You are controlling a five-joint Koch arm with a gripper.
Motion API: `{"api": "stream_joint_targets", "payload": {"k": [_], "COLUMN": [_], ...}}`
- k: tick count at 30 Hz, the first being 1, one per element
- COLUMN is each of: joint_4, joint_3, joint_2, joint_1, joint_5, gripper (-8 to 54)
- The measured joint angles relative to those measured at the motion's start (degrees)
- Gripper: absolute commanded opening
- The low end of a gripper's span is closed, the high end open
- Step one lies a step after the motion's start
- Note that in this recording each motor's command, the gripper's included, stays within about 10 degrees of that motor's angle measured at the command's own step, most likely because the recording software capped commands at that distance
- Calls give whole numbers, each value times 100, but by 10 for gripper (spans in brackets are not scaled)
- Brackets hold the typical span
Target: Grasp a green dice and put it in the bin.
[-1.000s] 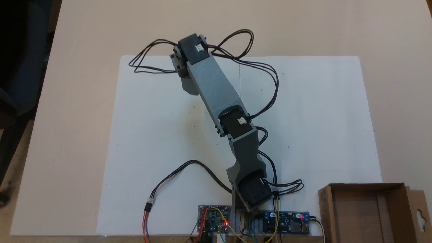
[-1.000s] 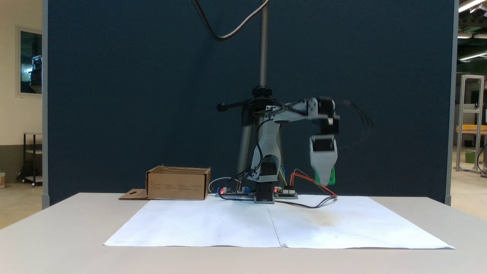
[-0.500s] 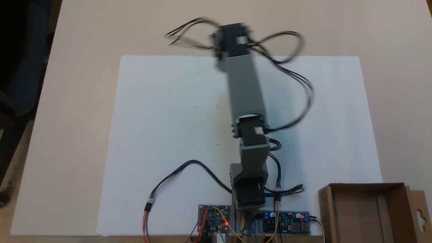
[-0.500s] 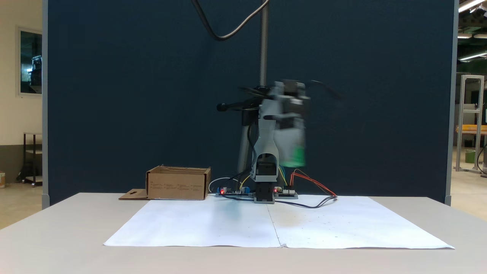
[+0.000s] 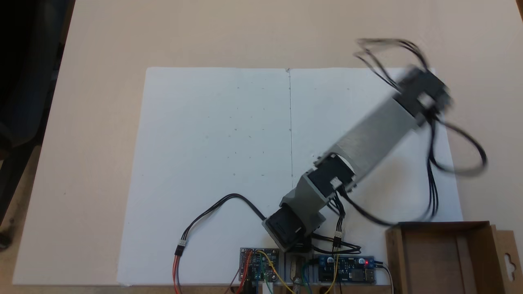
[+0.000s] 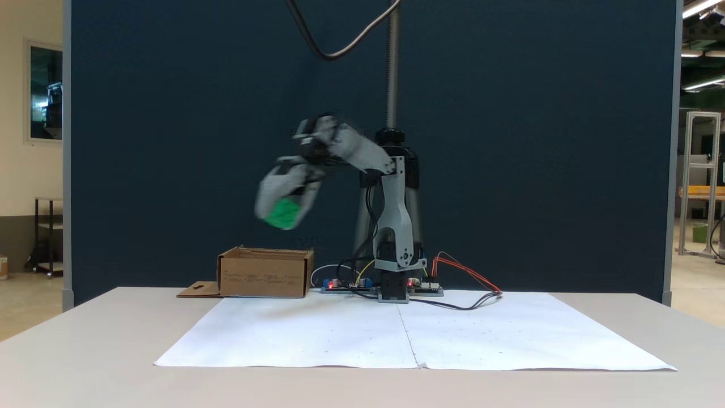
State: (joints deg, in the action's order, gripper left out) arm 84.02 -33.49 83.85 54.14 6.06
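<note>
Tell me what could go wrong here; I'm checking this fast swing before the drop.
The pincer carries the green dice in mid-air while the arm is motion-blurred, so it may slip out or overshoot. From above, the arm tip is not yet over the box, so an early release would miss.

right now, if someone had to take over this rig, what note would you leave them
Tool: blurred by motion in a fixed view, raised in the air, with the green dice at its tip; it appears shut on it.
Bin: open-topped cardboard box on the table beside the arm's base, looks empty in a fixed view.
Done: dice picked up and lifted clear of the white paper.
Left: bring the tool over the bin opening, lower it and release the dice. The tool is not clearly above the bin yet.
</note>
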Motion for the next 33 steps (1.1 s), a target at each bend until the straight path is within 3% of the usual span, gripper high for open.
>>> {"api": "stream_joint_targets", "payload": {"k": [16, 33], "joint_4": [0, 185], "joint_3": [9, -97], "joint_2": [9, -352], "joint_1": [3981, 5098], "joint_5": [1644, 2118], "gripper": [119, 119]}}
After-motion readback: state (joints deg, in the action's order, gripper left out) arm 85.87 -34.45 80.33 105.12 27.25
